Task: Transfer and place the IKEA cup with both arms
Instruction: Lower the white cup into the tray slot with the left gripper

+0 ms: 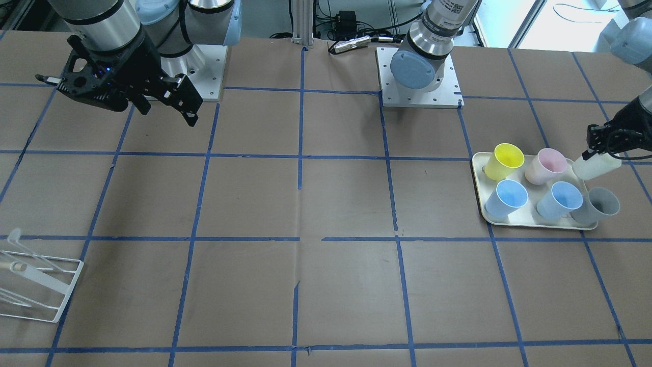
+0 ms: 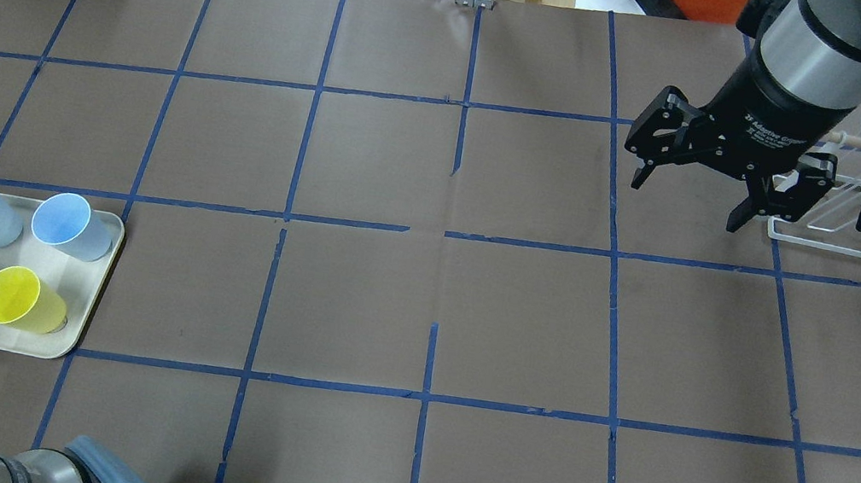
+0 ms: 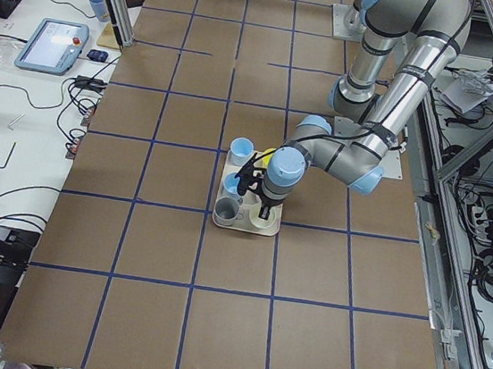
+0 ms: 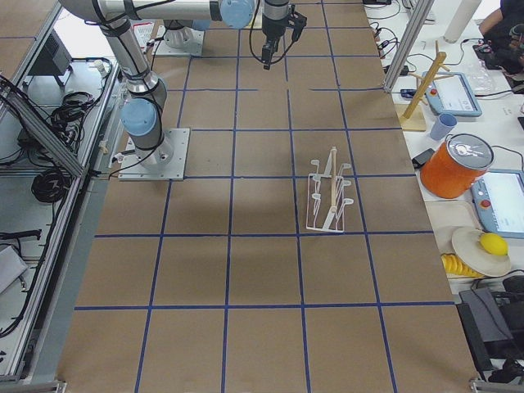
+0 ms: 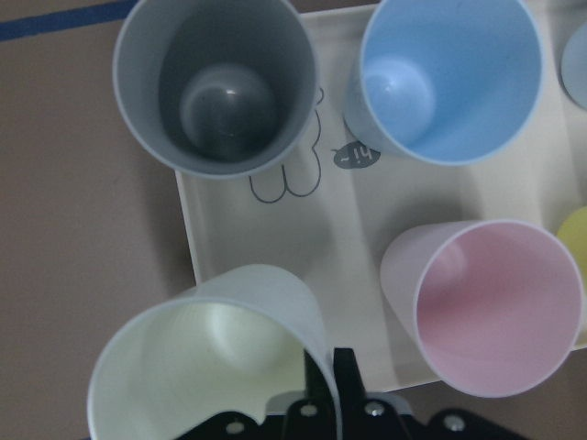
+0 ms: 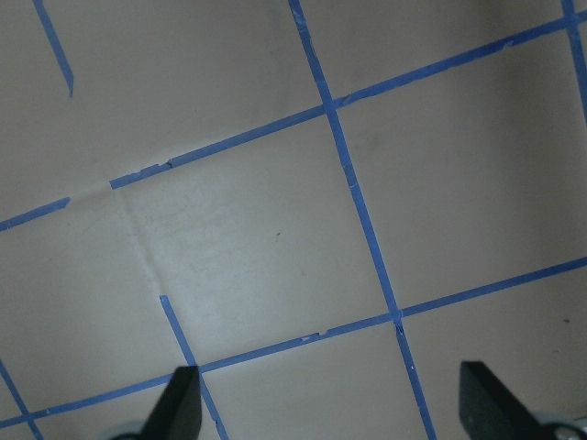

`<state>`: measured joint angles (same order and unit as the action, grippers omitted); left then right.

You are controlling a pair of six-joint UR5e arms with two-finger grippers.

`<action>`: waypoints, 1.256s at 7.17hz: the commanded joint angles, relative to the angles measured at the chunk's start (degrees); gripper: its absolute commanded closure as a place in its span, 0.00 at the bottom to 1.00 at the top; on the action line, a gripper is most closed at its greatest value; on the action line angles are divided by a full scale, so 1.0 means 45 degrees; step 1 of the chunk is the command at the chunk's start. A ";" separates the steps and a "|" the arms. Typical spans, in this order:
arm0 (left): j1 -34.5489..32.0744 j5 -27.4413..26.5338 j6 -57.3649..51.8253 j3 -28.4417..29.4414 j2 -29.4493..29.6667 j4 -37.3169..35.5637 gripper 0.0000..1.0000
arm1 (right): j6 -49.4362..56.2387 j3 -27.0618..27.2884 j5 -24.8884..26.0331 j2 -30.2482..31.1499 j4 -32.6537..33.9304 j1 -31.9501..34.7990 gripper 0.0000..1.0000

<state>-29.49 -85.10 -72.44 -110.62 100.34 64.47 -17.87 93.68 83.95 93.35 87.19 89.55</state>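
Front-facing view: the IKEA cup [image 1: 597, 166] is seen tipped well over at the tray's [image 1: 530, 220] corner, pinched at its rim by the left gripper [image 1: 593, 148]. Whether it's clear of the tray can't be told.

Overhead: only a sliver of the cup is caught at the left edge. The right gripper [image 2: 688, 198] is held spread wide, with nothing in it, beside the white rack [image 2: 853, 248].

Left wrist cam: the cup wall is clamped between nearly closed fingers [image 5: 343, 385]. The grey cup [image 5: 215, 87] and pink cup [image 5: 491, 307] are upright on the tray.

Right wrist cam: only taped paper is seen between the open tips.

So the grab looks done. The placing is yet to be done.
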 commanded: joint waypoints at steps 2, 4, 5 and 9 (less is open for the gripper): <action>-0.0126 -0.0016 0.0063 -0.0026 0.0006 0.0224 0.98 | -0.0051 0.0140 0.0772 -0.0022 -0.0197 -0.0038 0.00; -0.0126 0.0082 0.0063 -0.0240 0.0064 0.0225 0.87 | -0.0051 0.0120 0.0680 -0.0042 -0.0177 -0.0212 0.00; -0.0126 0.0082 0.0063 -0.0280 0.0084 0.0225 0.85 | -0.0051 0.0101 0.0661 -0.0023 -0.0196 -0.0272 0.00; -0.0106 0.0023 0.0083 -0.0086 0.0065 0.0186 0.08 | -0.0032 0.0120 0.0622 0.0016 -0.0138 -0.0233 0.00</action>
<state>-30.01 -84.86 -72.08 -111.51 100.90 65.29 -18.02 94.22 86.79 93.40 86.44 88.53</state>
